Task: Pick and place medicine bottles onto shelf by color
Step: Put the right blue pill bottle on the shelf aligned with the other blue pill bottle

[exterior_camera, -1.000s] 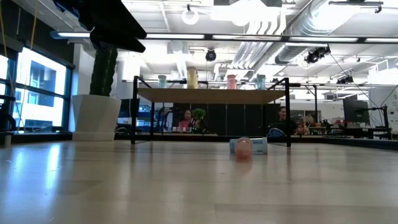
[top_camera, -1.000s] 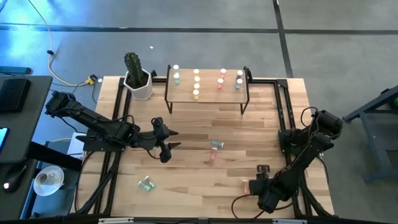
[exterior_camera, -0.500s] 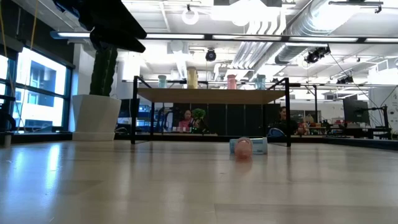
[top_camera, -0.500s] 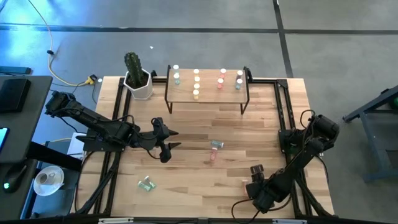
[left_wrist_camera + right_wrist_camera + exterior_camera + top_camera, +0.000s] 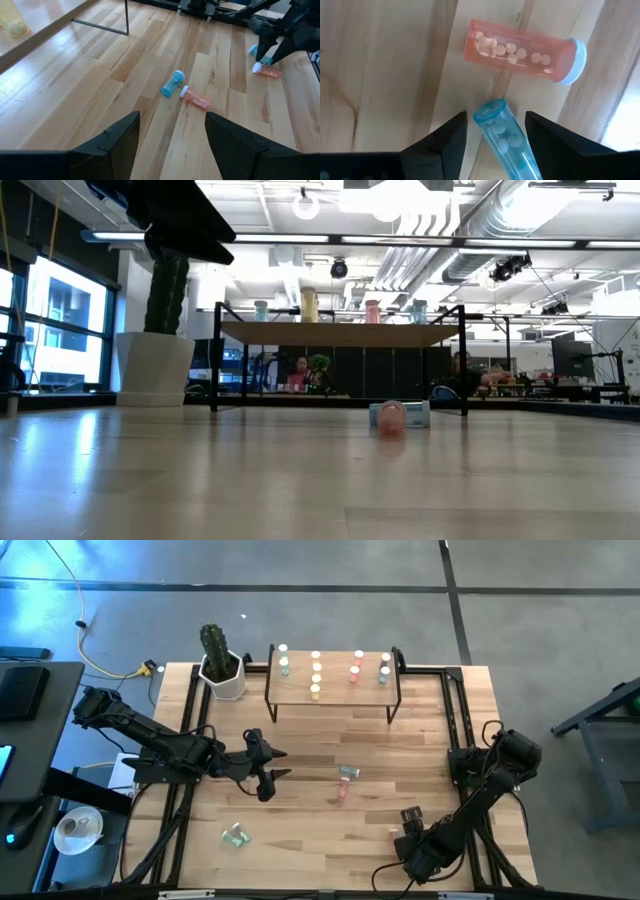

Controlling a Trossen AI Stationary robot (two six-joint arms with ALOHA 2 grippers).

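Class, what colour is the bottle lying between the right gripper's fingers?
Blue bottle, clearest in the right wrist view.

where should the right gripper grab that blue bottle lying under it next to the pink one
Across the middle of its body, coming straight down. The blue bottle lies on its side between the open right gripper fingers, so they can close on its round sides. The pink bottle lies just past its end, so stay back from that end.

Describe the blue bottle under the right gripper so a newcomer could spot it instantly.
Go to the table's near right edge, where the right gripper hangs open. Between its fingers lies the blue bottle. Unlike the pink bottle lying crosswise beside it, it is blue and points along the gripper.
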